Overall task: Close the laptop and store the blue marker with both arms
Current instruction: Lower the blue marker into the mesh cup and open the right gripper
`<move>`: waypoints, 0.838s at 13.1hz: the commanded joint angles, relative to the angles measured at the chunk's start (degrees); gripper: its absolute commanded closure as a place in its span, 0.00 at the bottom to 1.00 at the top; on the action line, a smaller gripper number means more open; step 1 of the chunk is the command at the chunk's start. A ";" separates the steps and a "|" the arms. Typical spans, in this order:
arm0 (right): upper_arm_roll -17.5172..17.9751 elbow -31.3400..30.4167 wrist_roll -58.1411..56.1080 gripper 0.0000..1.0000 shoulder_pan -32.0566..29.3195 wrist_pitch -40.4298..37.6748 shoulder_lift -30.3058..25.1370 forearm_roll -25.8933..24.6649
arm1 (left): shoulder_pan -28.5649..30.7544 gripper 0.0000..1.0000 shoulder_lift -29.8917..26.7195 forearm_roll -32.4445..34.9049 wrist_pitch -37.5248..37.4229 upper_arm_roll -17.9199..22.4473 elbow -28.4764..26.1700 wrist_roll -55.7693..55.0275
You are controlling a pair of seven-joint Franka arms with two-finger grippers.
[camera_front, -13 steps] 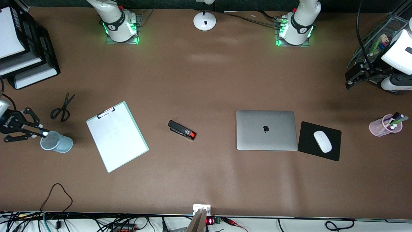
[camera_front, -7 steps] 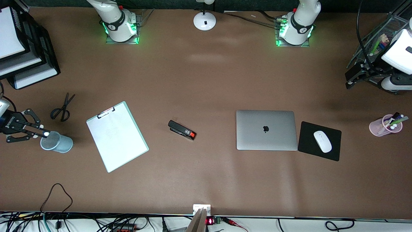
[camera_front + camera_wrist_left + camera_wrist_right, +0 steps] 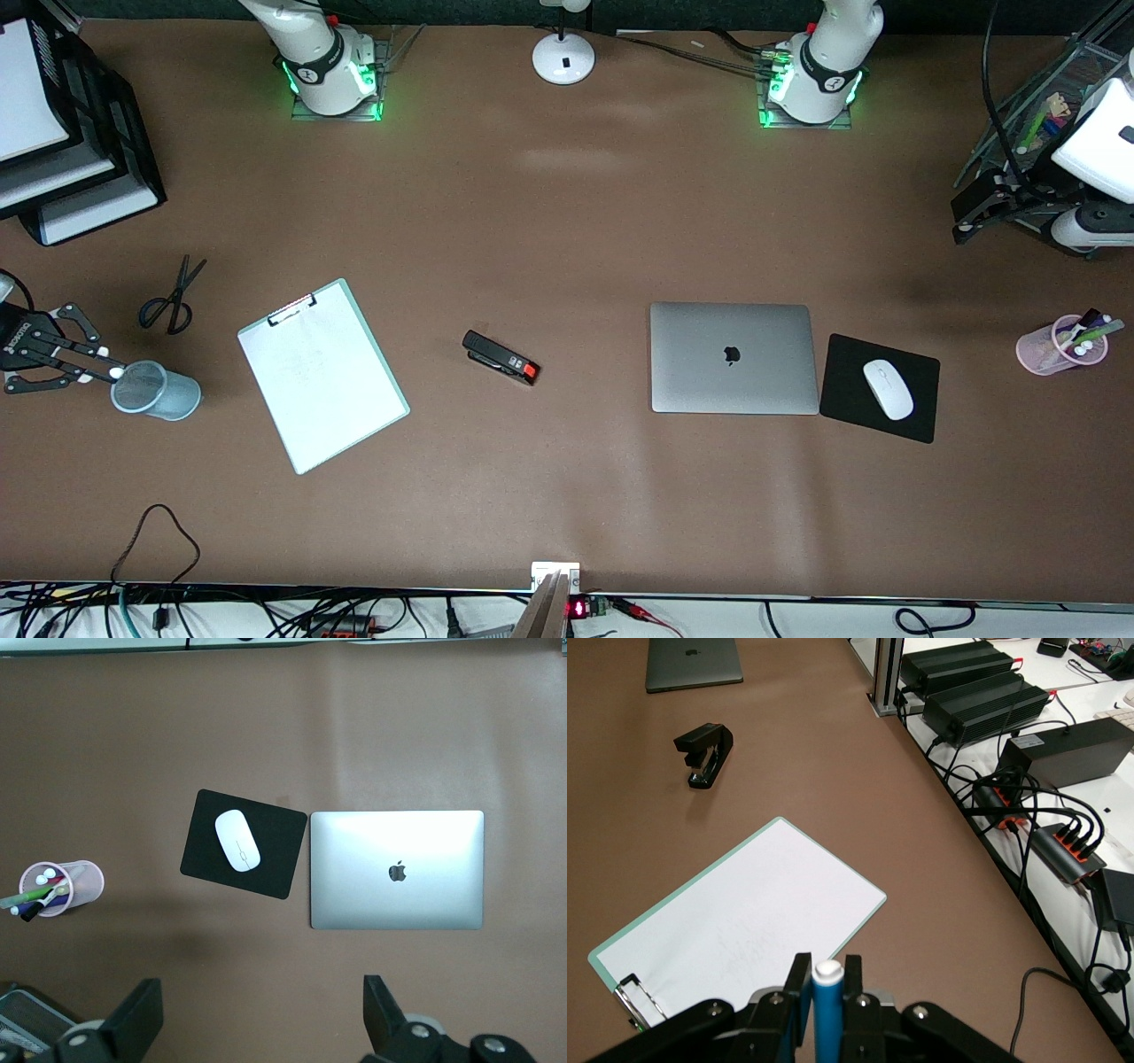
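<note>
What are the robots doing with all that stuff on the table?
The laptop is shut flat on the table beside the mouse pad. The right gripper, at its own arm's end of the table, has its fingers shut on the blue marker, right by the rim of the blue mesh cup. The marker is not in the cup yet. The left gripper waits open, high over the laptop's end of the table.

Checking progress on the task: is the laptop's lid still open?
No: the laptop lies flat and shut on the table beside the mouse pad, its logo facing up.
</note>
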 commanded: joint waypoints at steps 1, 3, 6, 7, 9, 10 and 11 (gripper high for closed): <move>0.82 3.93 -1.87 1.00 -1.58 -1.03 3.02 1.78 | 0.95 0.00 -1.30 -0.99 -0.36 -0.23 -0.75 1.47; 0.82 5.52 -3.10 1.00 -2.11 -1.03 4.78 2.57 | 0.95 0.00 -1.30 -0.99 -0.27 -0.23 -0.57 1.47; 0.99 5.61 -4.85 1.00 -2.73 -1.20 6.10 4.42 | 0.95 0.00 -0.86 -0.81 -0.10 -0.15 -0.49 1.47; 0.99 5.61 -5.73 1.00 -2.90 -1.29 6.45 5.12 | 0.95 0.00 -0.60 -0.81 -0.09 -0.06 0.82 1.47; 0.99 5.61 -5.92 1.00 -3.34 -3.30 6.90 5.13 | 0.95 0.00 -0.51 -0.90 -0.36 -0.06 1.01 1.30; 0.99 5.61 -6.18 1.00 -3.60 -4.53 6.98 5.13 | 0.95 0.00 -0.51 -0.81 -0.97 -0.06 1.01 1.30; 0.99 5.61 -6.88 1.00 -4.04 -6.11 7.16 5.13 | 0.95 0.00 -0.59 -0.90 -1.84 0.03 0.84 1.47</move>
